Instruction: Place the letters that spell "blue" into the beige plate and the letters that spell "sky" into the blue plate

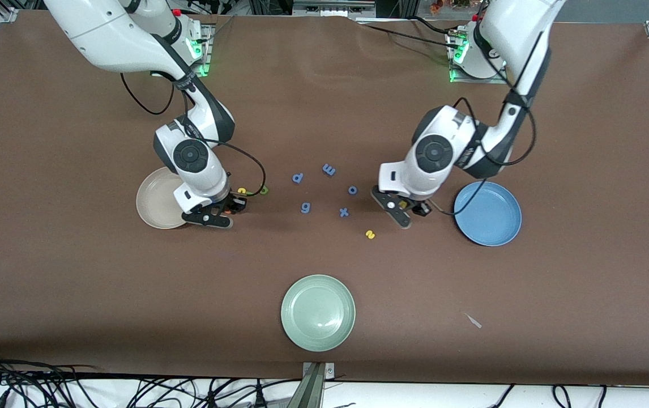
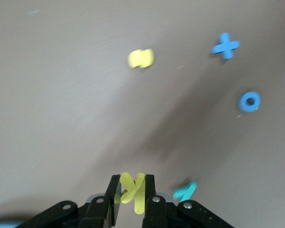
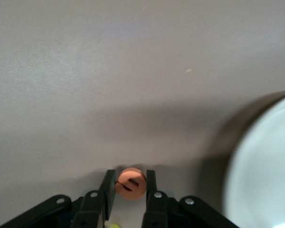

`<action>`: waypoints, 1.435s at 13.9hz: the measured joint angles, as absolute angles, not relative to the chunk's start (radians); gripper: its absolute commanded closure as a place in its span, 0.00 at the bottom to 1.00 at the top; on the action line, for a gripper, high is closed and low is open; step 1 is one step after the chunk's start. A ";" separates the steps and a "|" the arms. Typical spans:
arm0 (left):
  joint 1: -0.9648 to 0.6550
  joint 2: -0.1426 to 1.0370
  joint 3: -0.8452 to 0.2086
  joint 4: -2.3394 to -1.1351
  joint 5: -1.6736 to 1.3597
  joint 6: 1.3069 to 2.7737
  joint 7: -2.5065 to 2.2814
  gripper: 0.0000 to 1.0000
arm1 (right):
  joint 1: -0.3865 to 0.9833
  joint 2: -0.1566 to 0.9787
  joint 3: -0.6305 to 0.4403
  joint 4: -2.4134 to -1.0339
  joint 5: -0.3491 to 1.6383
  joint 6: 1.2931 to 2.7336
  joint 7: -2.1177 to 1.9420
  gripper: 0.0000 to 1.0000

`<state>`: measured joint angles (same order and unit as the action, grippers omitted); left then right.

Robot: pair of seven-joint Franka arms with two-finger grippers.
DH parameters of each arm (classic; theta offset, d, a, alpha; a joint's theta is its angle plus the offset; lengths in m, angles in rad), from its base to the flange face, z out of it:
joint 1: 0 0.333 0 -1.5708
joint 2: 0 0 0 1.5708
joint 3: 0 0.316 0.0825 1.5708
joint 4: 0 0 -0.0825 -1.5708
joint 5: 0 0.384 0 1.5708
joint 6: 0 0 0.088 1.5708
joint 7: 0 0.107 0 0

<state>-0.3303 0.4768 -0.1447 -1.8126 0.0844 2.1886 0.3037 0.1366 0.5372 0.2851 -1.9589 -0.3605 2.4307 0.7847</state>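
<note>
- Beside the blue plate [image 1: 487, 213], the left gripper [image 2: 133, 194] is clamped on the yellow k [image 2: 133, 190]; the teal y [image 2: 185, 191] lies just beside it, the yellow s [image 1: 370, 234] nearby on the tabletop [image 1: 75, 283].
- Beside the beige plate [image 1: 157, 199], the right gripper [image 3: 130, 187] is clamped on the orange e [image 3: 130, 183].
- Recommendation: lift each letter straight up, clear the plate rim, release low over the plate centre.

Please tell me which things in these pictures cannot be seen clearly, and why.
- Yellow u, green b: front view, partly behind the right arm's cable.
- Teal y: left wrist view, partly hidden by the left hand.
- Beige plate: right wrist view, cut by the edge.
- Thin l: not found.
</note>
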 measured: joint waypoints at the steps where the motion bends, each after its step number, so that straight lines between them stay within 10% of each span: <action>1: -0.298 0.458 -0.144 -1.811 0.085 2.151 0.318 1.00 | 0.126 0.504 0.284 -1.954 -0.360 2.377 0.742 0.86; 8: -0.018 0.433 -0.138 -1.842 0.085 2.090 0.598 1.00 | 0.065 0.357 0.224 -2.026 -0.354 2.232 0.452 0.35; 12: 0.010 0.478 -0.138 -1.886 0.171 2.160 0.604 0.92 | 0.065 0.357 0.216 -2.076 -0.351 2.273 0.459 0.28; 13: 0.014 0.500 -0.138 -1.890 0.180 2.193 0.604 0.74 | 0.064 0.357 0.221 -2.076 -0.350 2.274 0.494 0.27; 15: 0.019 0.542 -0.138 -1.890 0.183 2.245 0.604 0.00 | 0.065 0.362 0.266 -2.076 -0.347 2.276 0.621 0.25; 20: 0.018 0.494 -0.172 -1.857 0.184 2.179 0.599 0.00 | 0.082 0.454 0.413 -2.038 -0.347 2.337 1.002 0.26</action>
